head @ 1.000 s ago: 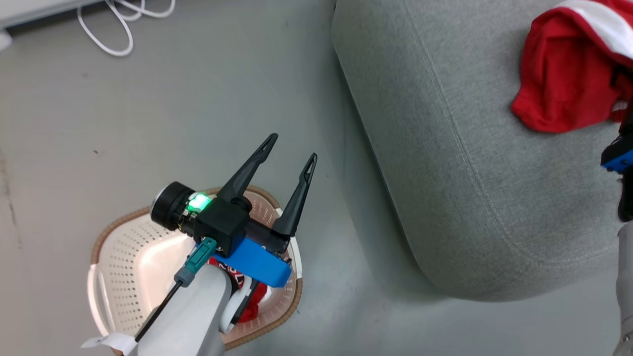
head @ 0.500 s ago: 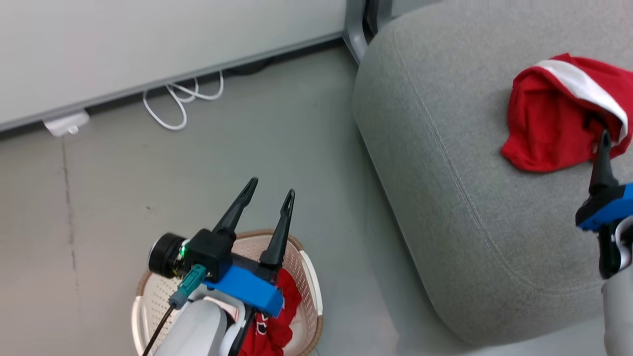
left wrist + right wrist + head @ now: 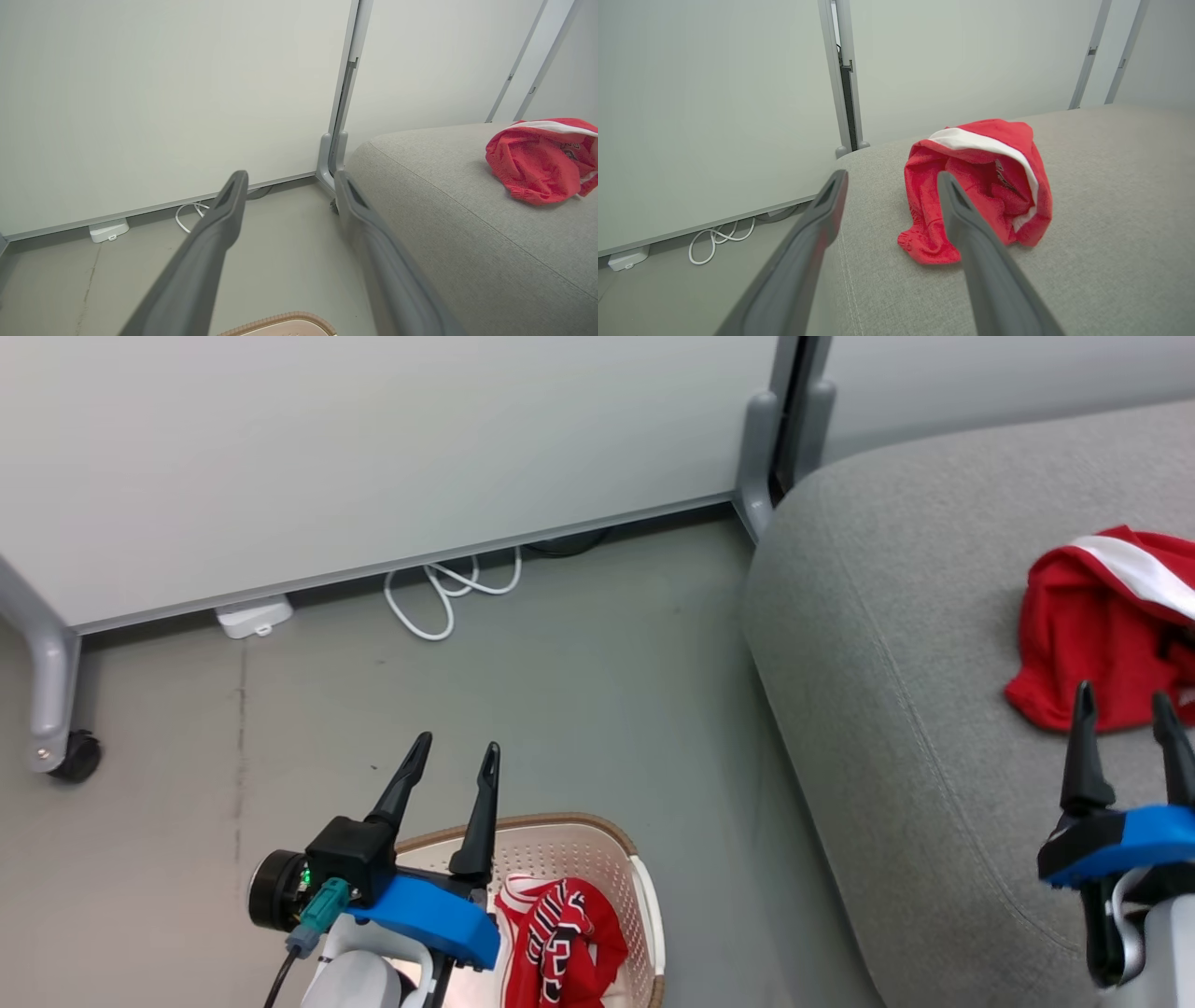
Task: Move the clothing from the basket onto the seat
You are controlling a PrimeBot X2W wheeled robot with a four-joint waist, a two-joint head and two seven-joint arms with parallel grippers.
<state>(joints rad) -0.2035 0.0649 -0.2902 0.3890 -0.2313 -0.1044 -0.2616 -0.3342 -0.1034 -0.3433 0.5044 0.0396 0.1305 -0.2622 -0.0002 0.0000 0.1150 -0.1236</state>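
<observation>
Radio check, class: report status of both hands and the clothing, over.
Left hand open, empty, by basket. Right hand open, empty, near red garment on seat. Numbered jersey in basket. No obstruction seen.

Head cam has tilted up, so the whole pic shifted: wall panel (image 3: 373, 457) & a caster (image 3: 77, 756) now in shot. L gripper (image 3: 458, 743) has gone from over the basket (image 3: 560, 821) to its left side, uncovering the jersey (image 3: 560, 933) w/ its numerals. R gripper (image 3: 1121, 693) has come further into shot, both fingers showing, tips at the near edge of the red garment (image 3: 1083, 635) on the seat (image 3: 915, 709).
</observation>
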